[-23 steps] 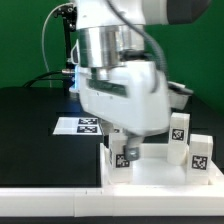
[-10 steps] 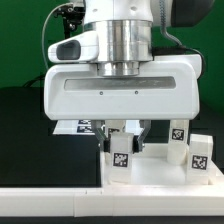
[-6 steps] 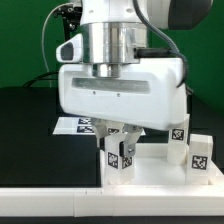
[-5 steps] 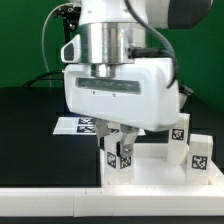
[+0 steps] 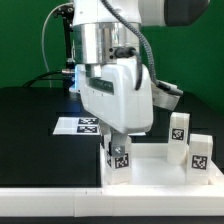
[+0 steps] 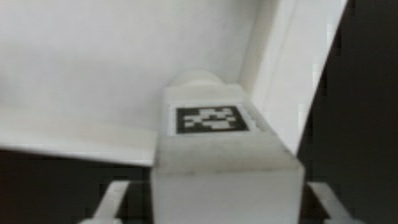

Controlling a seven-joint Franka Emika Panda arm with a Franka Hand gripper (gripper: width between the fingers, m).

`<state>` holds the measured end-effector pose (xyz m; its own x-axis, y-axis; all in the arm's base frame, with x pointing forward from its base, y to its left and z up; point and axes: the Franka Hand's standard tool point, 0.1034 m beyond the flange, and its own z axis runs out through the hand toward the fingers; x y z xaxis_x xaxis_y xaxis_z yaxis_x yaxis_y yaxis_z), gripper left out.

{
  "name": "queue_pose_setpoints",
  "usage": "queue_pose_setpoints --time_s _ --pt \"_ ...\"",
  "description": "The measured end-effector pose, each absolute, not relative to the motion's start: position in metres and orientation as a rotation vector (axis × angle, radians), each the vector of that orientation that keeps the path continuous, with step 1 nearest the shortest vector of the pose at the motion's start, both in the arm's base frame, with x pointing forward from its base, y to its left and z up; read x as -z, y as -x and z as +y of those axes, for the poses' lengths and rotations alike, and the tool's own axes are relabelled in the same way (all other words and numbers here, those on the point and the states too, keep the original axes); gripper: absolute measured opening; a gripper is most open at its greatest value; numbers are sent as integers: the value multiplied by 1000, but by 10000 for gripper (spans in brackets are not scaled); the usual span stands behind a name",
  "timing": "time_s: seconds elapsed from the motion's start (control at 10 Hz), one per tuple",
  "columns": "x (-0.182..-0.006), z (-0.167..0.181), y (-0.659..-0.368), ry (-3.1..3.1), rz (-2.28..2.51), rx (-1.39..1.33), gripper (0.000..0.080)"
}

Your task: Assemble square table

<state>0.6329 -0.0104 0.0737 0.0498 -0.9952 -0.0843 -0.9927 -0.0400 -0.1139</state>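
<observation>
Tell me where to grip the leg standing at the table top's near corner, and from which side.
Grip the leg on its upper part, coming straight down from above. It stands upright on the square table top, so its opposite flat sides face the fingers. The gripper is already closed on it that way; the wrist view looks down along it.

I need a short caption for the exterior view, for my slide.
Panda gripper holds a tagged white leg upright at the tabletop corner.

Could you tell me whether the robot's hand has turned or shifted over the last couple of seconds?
Yes. The hand has turned about its upright axis, now narrow side on, staying above the same tagged leg near the marker board throughout.
</observation>
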Motion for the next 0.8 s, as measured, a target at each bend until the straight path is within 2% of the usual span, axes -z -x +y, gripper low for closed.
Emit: queue_pose_setpoints --time_s 0.2,0.4,0.5,0.6,0.7,0.8 --pt "-72 -10 -632 1765 2344 -45 291" --pt "-71 -8 -633 1790 2324 -42 299" --pt "-71 -7 -632 1827 2296 -38 476" --pt "-71 -5 -632 1995 2176 -13 476" --pt "-71 -2 -631 2223 1966 23 609" --pt "-70 4 -632 2455 1689 59 637"
